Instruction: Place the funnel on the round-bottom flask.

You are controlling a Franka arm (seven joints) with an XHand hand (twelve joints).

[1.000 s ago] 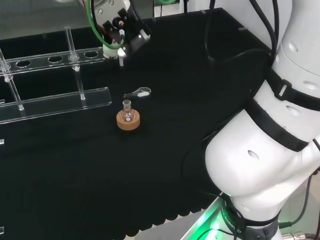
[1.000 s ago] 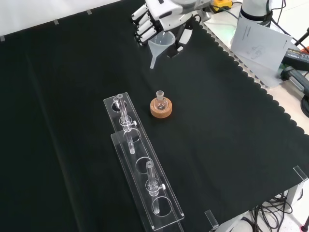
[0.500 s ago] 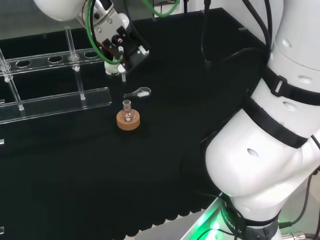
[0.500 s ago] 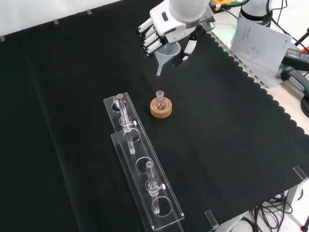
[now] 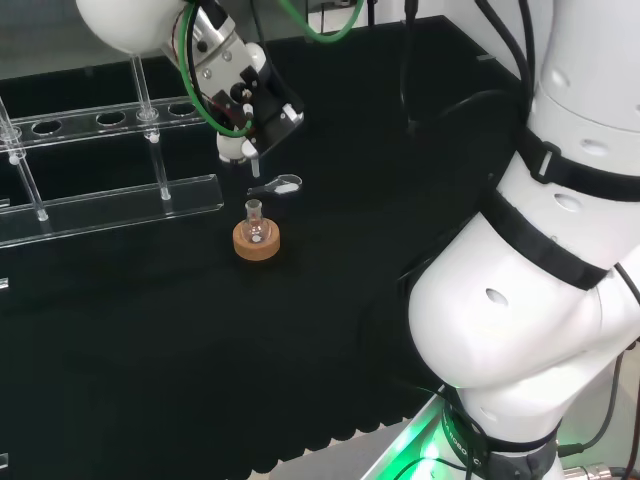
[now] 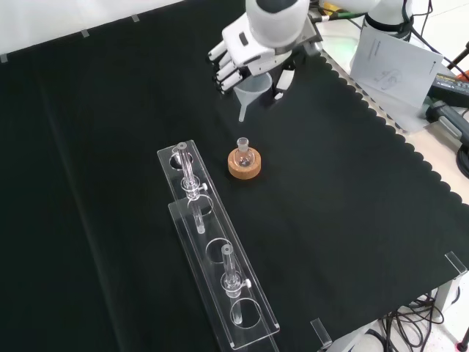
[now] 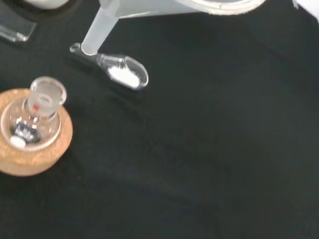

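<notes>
**Funnel held above the cloth, flask waiting on its cork ring**

In your head view, the hand sits in the upper left of the frame with the funnel in it, spout pointing down. The flask stands upright on its cork ring left of centre, lower in the frame than the funnel. A small scoop lies on the cloth between them, and a clear rack runs along the left edge.

In your front view, the hand is at top centre, fingers curled round the funnel. The flask sits just below the spout tip, apart from it.

In your wrist view, the funnel's spout ends over the scoop, which holds white powder. The flask is near, untouched.
</notes>
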